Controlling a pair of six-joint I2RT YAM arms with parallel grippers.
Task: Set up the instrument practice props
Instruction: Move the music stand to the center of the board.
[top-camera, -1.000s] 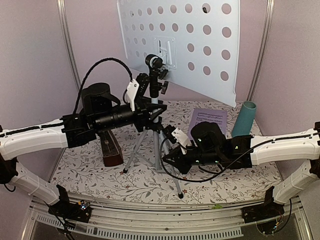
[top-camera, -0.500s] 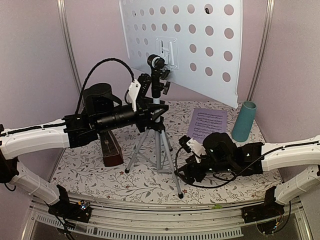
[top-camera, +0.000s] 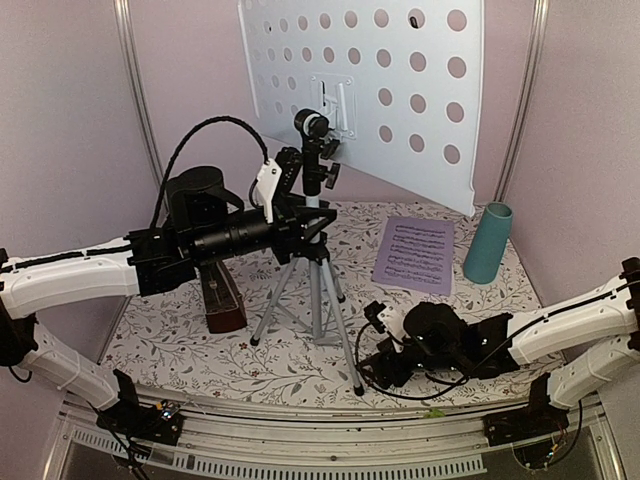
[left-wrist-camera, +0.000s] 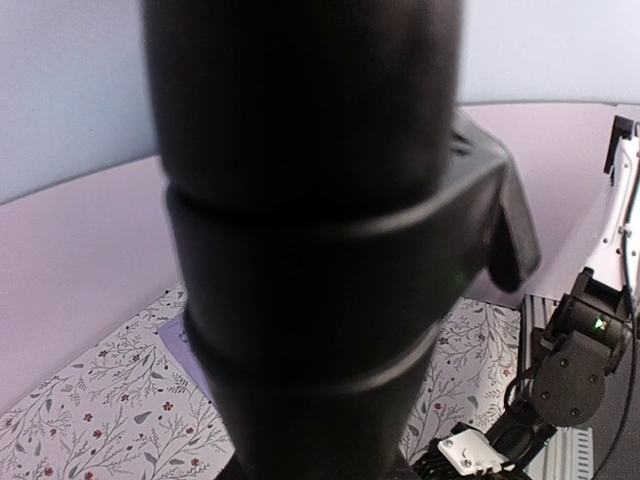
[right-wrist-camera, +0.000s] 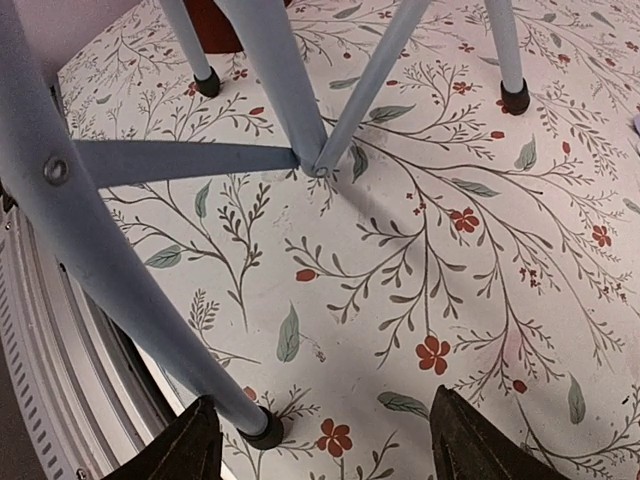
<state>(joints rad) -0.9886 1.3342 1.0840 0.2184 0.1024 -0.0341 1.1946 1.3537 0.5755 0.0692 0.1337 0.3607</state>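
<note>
- From above: shows music stand (top-camera: 370, 90) upright on the surface (top-camera: 170, 350), left claw (top-camera: 303, 215) seemingly clamped on its post; leaves sheet music (top-camera: 415, 253) lying flat and metronome (top-camera: 222, 300) beside the legs, probably unplaced.
- Left wrist: shows little but the black post (left-wrist-camera: 300, 250).
- Right wrist: finds right claw (right-wrist-camera: 330, 445) apart and empty, low by the front tripod leg (right-wrist-camera: 130, 300).

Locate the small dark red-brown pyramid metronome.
In the top view the small dark red-brown pyramid metronome stands on the left side of the floral table, partly under the left arm, just left of the music stand's silver tripod legs.
</note>
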